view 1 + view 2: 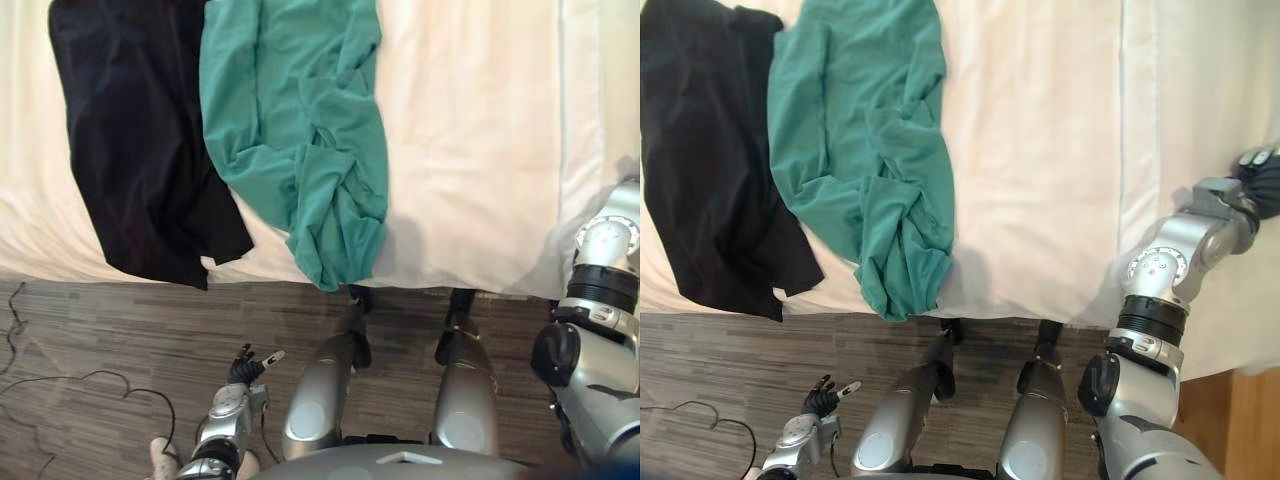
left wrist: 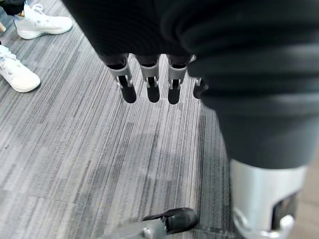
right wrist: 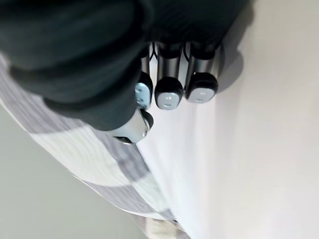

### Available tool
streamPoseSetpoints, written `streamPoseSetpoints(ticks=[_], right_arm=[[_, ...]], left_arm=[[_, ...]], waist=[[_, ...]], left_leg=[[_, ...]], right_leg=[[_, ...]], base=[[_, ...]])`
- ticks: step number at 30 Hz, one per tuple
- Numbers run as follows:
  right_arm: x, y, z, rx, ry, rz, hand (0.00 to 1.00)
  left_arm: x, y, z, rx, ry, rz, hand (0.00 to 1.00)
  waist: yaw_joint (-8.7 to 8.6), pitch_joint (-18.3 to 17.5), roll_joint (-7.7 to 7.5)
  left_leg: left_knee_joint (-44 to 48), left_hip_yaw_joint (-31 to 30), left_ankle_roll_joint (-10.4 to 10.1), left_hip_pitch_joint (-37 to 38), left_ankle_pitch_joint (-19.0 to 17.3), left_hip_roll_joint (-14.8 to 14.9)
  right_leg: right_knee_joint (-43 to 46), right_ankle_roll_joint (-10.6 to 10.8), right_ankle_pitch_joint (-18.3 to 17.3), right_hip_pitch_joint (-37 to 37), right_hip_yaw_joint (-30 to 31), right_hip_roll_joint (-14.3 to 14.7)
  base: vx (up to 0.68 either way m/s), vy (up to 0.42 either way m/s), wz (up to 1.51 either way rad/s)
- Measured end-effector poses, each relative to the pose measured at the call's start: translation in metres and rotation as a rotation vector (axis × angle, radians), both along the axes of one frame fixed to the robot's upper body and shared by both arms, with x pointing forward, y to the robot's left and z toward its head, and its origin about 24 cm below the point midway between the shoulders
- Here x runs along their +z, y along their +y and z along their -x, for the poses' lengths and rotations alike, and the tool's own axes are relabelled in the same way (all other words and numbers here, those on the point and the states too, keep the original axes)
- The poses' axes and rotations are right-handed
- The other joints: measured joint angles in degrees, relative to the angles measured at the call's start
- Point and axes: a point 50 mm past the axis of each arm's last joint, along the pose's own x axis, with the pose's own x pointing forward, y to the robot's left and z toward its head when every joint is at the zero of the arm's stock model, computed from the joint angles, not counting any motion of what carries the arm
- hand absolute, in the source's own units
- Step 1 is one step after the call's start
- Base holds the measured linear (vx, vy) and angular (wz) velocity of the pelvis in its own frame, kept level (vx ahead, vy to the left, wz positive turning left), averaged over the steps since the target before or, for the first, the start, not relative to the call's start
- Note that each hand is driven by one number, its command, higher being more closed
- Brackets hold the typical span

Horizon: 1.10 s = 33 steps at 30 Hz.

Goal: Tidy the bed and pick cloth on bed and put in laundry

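A teal green cloth lies crumpled on the white bed, its lower end hanging over the near edge. A black cloth lies spread to its left, also draping over the edge. My left hand hangs low over the floor in front of the bed, fingers relaxed and holding nothing. My right hand reaches over the bed's right side, well away from both cloths. Its fingers hover just above the bare white sheet with nothing in them.
Grey wood-pattern floor runs along the bed's near edge. A person's white shoes stand on the floor beyond my left hand. A grey-and-white checked fabric lies next to the sheet by my right hand.
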Motion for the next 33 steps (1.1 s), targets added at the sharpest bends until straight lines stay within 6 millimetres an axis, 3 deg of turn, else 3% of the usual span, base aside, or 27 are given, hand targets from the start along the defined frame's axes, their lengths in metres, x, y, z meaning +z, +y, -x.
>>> streamPoseSetpoints(ticks=[4, 8, 13, 15, 17, 20, 22, 24, 25, 30, 33], right_arm=[[-0.026, 0.006, 0.007, -0.006, 0.006, -0.057, 1.0], [-0.061, 0.011, 0.016, 0.009, 0.085, -0.065, 1.0], [-0.144, 0.011, 0.051, -0.021, 0.289, -0.223, 1.0], [-0.187, 0.013, 0.067, -0.021, 0.42, -0.346, 1.0], [-0.249, 0.026, 0.098, -0.019, 0.627, -0.535, 1.0], [-0.308, 0.054, 0.146, -0.001, 0.854, -0.724, 1.0], [-0.328, 0.066, 0.171, 0.021, 0.955, -0.782, 1.0], [-0.336, 0.072, 0.18, 0.051, 1.003, -0.792, 1.0], [-0.339, 0.077, 0.182, 0.078, 1.017, -0.791, 0.0], [-0.349, 0.096, 0.177, 0.221, 1.084, -0.774, 0.0], [-0.355, 0.11, 0.178, 0.34, 1.202, -0.692, 0.0]], left_arm=[[0.006, -0.011, -0.01, 0.044, -0.067, 0.045, 0.0], [0.004, -0.016, -0.008, 0.119, -0.074, 0.095, 0.0], [0.002, -0.019, -0.006, 0.165, -0.077, 0.14, 0.0], [0.004, -0.022, -0.012, 0.179, -0.096, 0.165, 0.0], [0.005, -0.029, -0.016, 0.174, -0.11, 0.192, 0.0], [0.0, -0.041, -0.011, 0.158, -0.074, 0.223, 0.0], [-0.007, -0.043, -0.001, 0.154, -0.03, 0.236, 0.0], [-0.013, -0.042, 0.013, 0.161, 0.007, 0.238, 0.0], [-0.016, -0.041, 0.021, 0.164, 0.029, 0.233, 0.0], [-0.022, -0.039, 0.038, 0.128, 0.073, 0.219, 0.0], [-0.022, -0.037, 0.041, 0.117, 0.083, 0.207, 0.0]], waist=[[0.05, 0.0, -0.5], [-0.12, -0.2, -2.54], [-0.36, -2.1, -6.1], [-1.18, -2.9, -7.38], [-1.8, -3.6, -8.3], [-2.31, -5.8, -8.07], [-2.2, -8.3, -8.37], [-1.92, -11.0, -9.1], [-1.64, -12.8, -9.87], [-1.18, -16.9, -11.54], [-0.4, -17.5, -12.44]], left_leg=[[0.0, 1.9, -0.9, 0.8, -0.7, 0.2], [0.0, 3.8, -1.6, 3.0, -1.4, 0.5], [0.0, 5.4, -1.9, 7.8, -3.7, 0.7], [0.0, 5.6, -1.8, 9.2, -4.4, 0.7], [0.0, 5.6, -1.7, 11.5, -4.8, 0.7], [0.0, 5.9, -2.2, 14.6, -5.3, 1.0], [0.0, 7.1, -2.3, 16.7, -5.4, 1.3], [0.0, 7.3, -3.0, 19.1, -6.1, 1.4], [0.0, 7.6, -2.5, 20.5, -6.8, 1.5], [-0.3, 7.9, -2.0, 24.1, -8.0, 2.1], [-0.4, 8.3, -2.3, 26.1, -8.5, 2.5]], right_leg=[[2.4, -0.3, -1.4, -1.1, 1.3, -0.2], [3.8, -0.5, -2.6, -0.4, 2.3, -0.1], [3.6, -0.4, -4.1, 4.0, 2.2, 0.0], [2.9, -0.3, -4.2, 5.9, 1.8, 0.0], [1.8, -0.3, -4.2, 8.7, 0.8, 0.0], [0.5, -0.3, -4.2, 13.2, -1.6, 0.1], [-0.2, -0.3, -4.3, 16.2, -2.9, 0.2], [-0.3, -0.4, -5.0, 18.7, -3.6, 0.2], [-0.5, -0.1, -5.9, 20.3, -4.3, 0.2], [-2.1, -0.1, -6.7, 25.1, -5.9, 1.0], [-2.3, -0.5, -6.9, 26.9, -5.9, 1.4]], base=[[0.04, -0.005, -0.13], [0.08, -0.017, -0.18], [0.13, -0.01, -0.11], [0.14, 0.009, -0.06], [0.15, 0.014, -0.05], [0.17, 0.01, 0.07], [0.12, -0.001, 0.12], [0.11, -0.01, 0.03], [0.09, -0.029, -0.03], [0.03, -0.022, 0.0], [0.03, -0.011, -0.09]])
